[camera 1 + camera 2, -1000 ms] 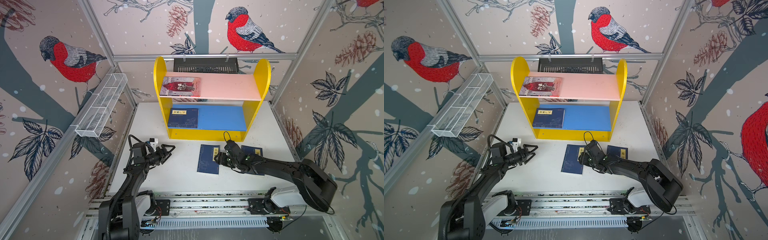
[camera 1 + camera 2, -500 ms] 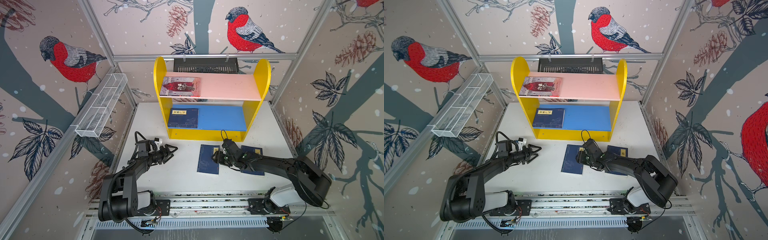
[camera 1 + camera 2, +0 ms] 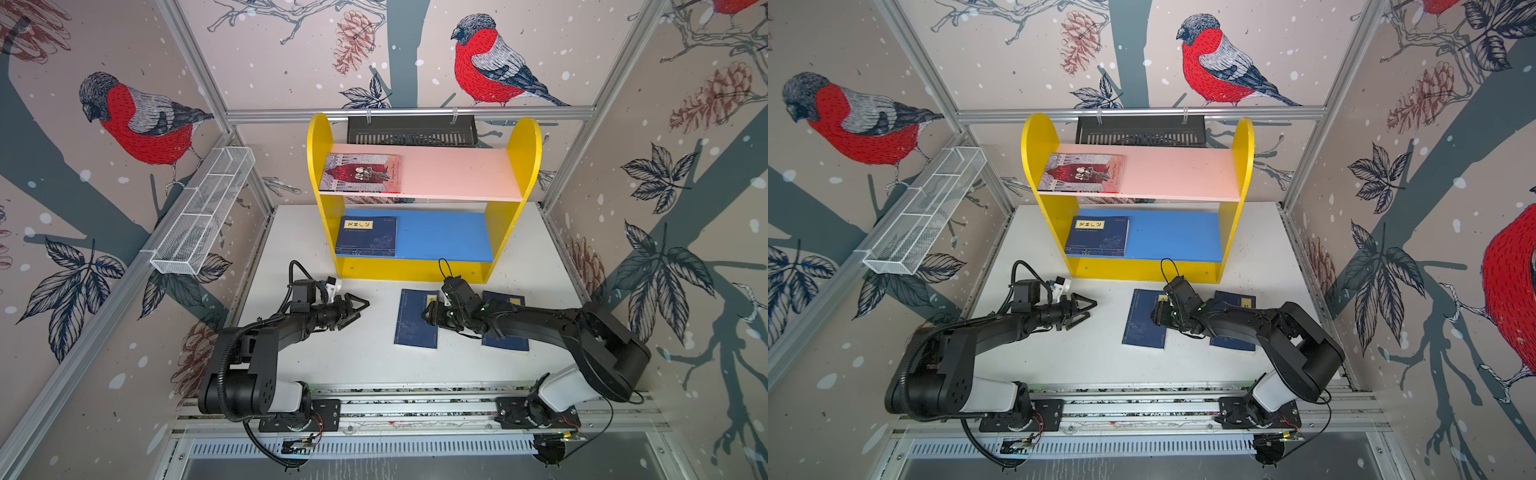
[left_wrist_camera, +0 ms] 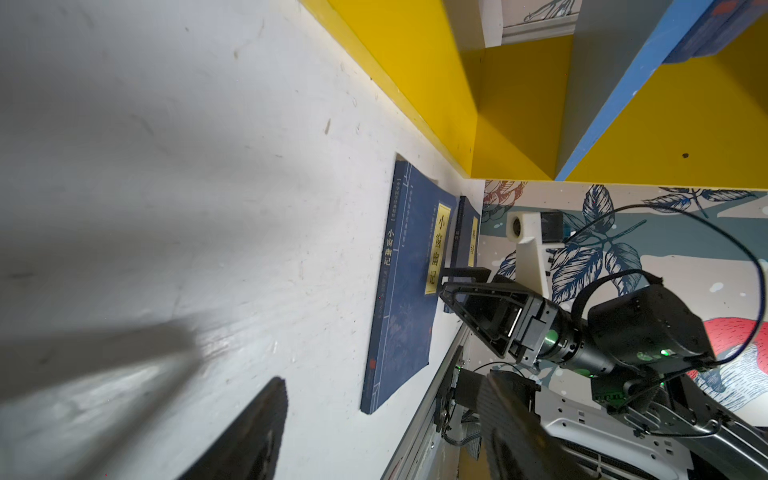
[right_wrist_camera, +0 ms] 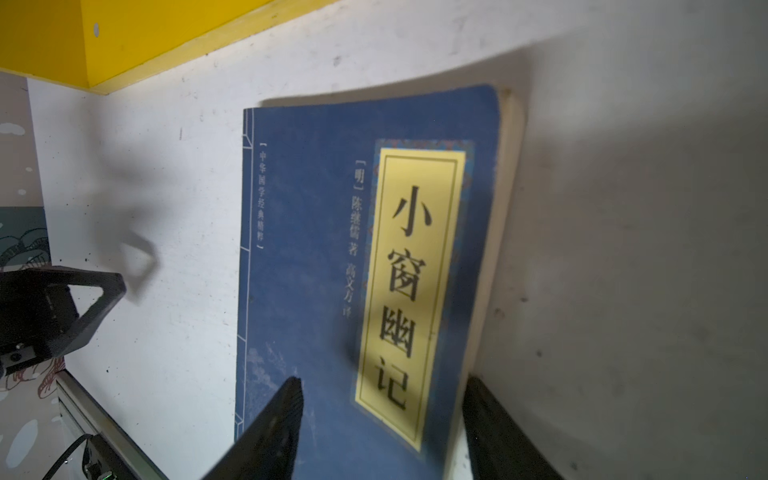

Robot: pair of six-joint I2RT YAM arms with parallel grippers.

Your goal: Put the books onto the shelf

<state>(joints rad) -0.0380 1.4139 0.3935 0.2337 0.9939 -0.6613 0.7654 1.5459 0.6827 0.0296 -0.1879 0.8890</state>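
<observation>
- The desk (image 3: pixel 365 365) carries two books, lying flat just before the shelf (image 3: pixel 527 166).
- The shelf already has an illustrated book (image 3: pixel 360 172) on its pink board and a navy one (image 3: pixel 365 237) on the blue.
- Of the two on the desk, the middle navy book (image 3: pixel 413 332) looks to be the one being picked up; the other navy book (image 3: pixel 505 344) lies partly under the right arm.
- The right claw (image 3: pixel 430 316) is spread, straddling that book's page edge. Next it must pinch and lift.
- The left claw (image 3: pixel 359 307) hangs spread and empty, well apart.

I read 小窗幽记 on the yellow label (image 5: pixel 415 282) of the navy book (image 5: pixel 307 291) on the table (image 5: pixel 166 166). Beside the label is 陈继儒 著, 高文方 译, and near the spine 中华国学经典精粹. The lower-shelf book (image 3: pixel 365 239) reads 笑林广记.
</observation>
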